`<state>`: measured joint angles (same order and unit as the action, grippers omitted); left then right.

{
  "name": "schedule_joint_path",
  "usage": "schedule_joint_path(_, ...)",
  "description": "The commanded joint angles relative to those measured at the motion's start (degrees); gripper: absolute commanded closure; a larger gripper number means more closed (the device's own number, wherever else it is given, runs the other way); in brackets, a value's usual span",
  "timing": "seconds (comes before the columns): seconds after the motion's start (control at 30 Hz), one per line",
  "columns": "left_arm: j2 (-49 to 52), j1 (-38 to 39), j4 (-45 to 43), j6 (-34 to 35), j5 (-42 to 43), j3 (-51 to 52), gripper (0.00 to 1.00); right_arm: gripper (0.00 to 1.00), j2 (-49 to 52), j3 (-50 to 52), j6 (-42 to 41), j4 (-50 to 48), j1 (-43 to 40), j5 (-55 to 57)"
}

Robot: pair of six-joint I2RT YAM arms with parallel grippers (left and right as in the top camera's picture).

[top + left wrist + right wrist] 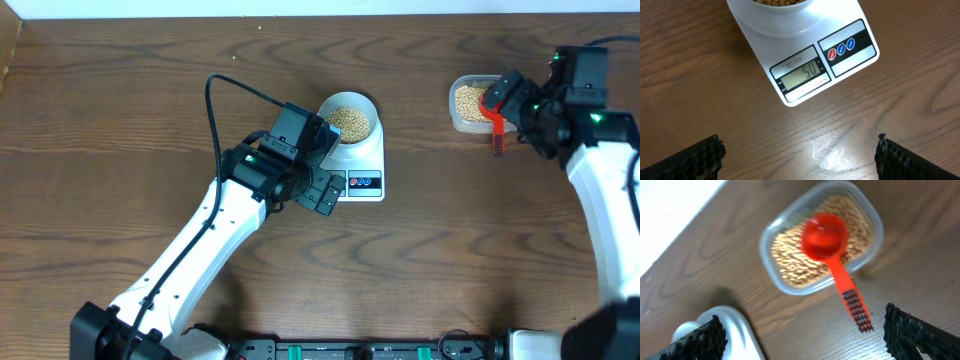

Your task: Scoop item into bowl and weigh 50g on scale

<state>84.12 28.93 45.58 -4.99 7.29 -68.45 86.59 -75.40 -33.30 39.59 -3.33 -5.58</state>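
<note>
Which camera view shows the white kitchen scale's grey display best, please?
The left wrist view: the display is close, sharp, reading 50. Overhead, the left gripper covers it; the right wrist view catches only the scale edge.

White arm links (190, 250), black wrists (285, 150) with green lights (596, 118), black cable (209, 105), ribbed jaws.

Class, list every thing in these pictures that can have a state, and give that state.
scale: on, reads 50.
bowl: on the scale, holds beans.
tub: open, holds beans.
scoop: lying in the tub, handle over the rim, not held.
left gripper: open, empty.
right gripper: open, empty.
</note>
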Motion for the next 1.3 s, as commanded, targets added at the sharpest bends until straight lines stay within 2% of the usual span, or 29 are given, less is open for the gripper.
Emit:
schedule_joint_path(0.0, -0.3, -0.3, 0.0, -1.0, -0.5, -0.2, 0.02, 0.01, -6.2, -0.7, 4.9, -0.3, -0.1, -1.4)
schedule_joint_path(0.3, -0.3, -0.3, 0.0, -1.0, -0.5, -0.2, 0.02, 0.01, -21.7, -0.7, 8.7, 4.6, -0.4, 2.4)
schedule_joint_path(0.53, -0.3, -0.3, 0.0, -1.0, -0.5, -0.2, 0.02, 0.01, -33.1, -0.7, 8.8, 9.2, -0.4, 11.7)
schedule_joint_path(0.77, -0.3, -0.3, 0.0, -1.0, -0.5, -0.2, 0.02, 0.01, -40.0, -0.1, 11.7, 14.0, -0.4, 17.2)
schedule_joint_path(0.93, -0.3, -0.3, 0.0, -1.0, -0.5, -0.2, 0.02, 0.01, -45.7, 9.0, 15.9, 6.5, 0.1, 17.3)
schedule_joint_path(1.27, -0.3, -0.3, 0.0, -1.0, -0.5, -0.2, 0.02, 0.01, -65.3, 42.2, 16.0, -19.7, 0.4, 16.8)
